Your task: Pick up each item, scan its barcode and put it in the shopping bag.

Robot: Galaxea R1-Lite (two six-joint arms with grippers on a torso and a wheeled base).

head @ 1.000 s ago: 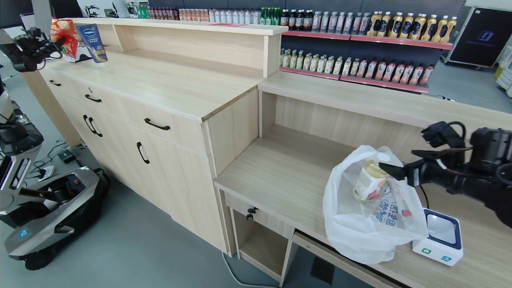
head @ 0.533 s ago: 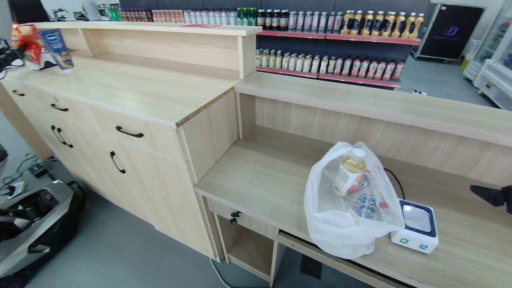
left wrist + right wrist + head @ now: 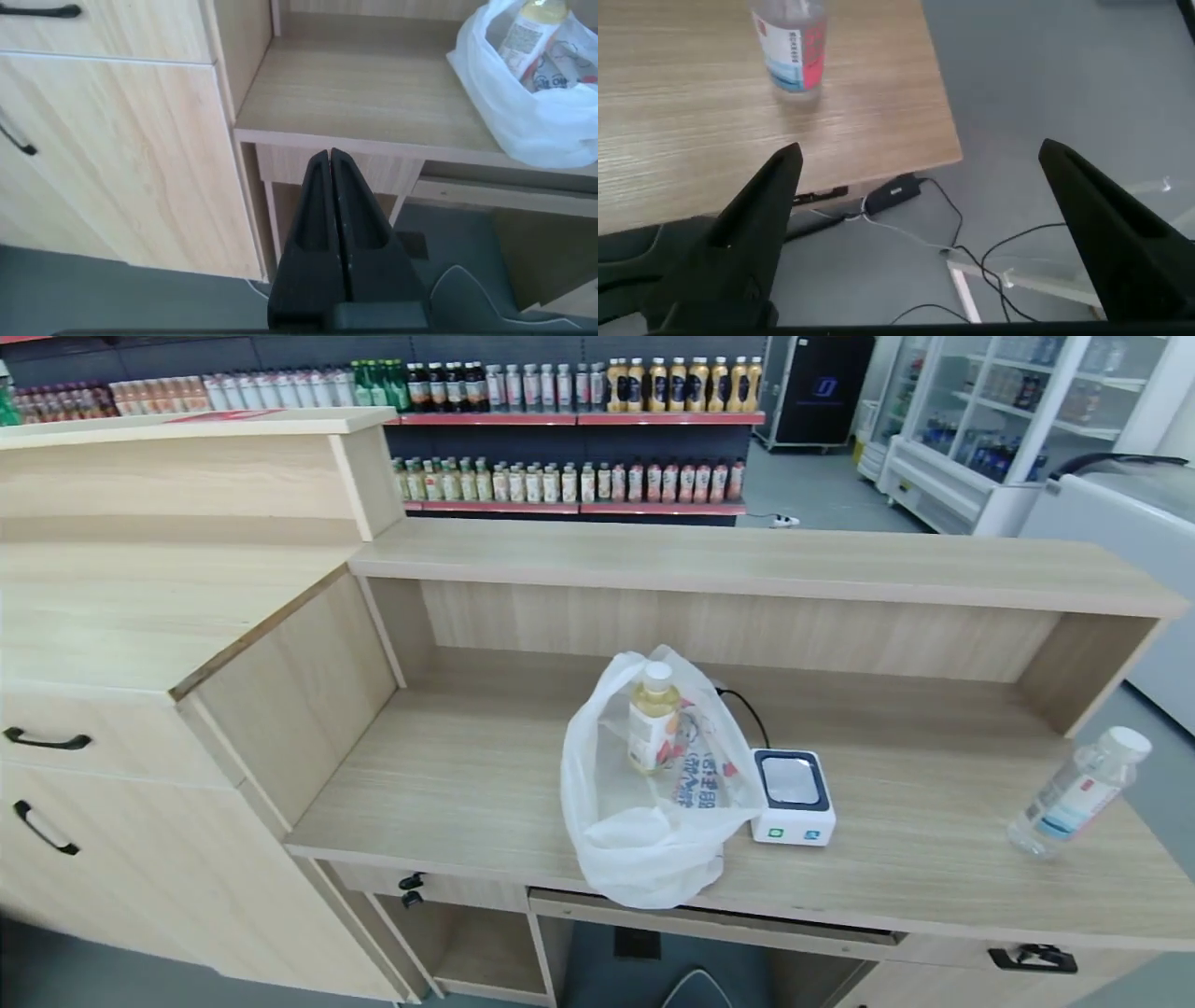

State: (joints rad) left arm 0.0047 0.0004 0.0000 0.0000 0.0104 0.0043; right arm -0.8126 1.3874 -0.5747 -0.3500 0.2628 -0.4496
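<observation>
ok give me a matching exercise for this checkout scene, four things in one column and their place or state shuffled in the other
Column one:
1. yellow drink bottle
2. scanner
3. water bottle
4. left gripper

Column two:
a. shut, holding nothing
b. alone near the right end of the counter
c. inside the shopping bag
d. on the counter, just to the right of the shopping bag

Pairs: 1-c, 2-d, 3-b, 4-a
</observation>
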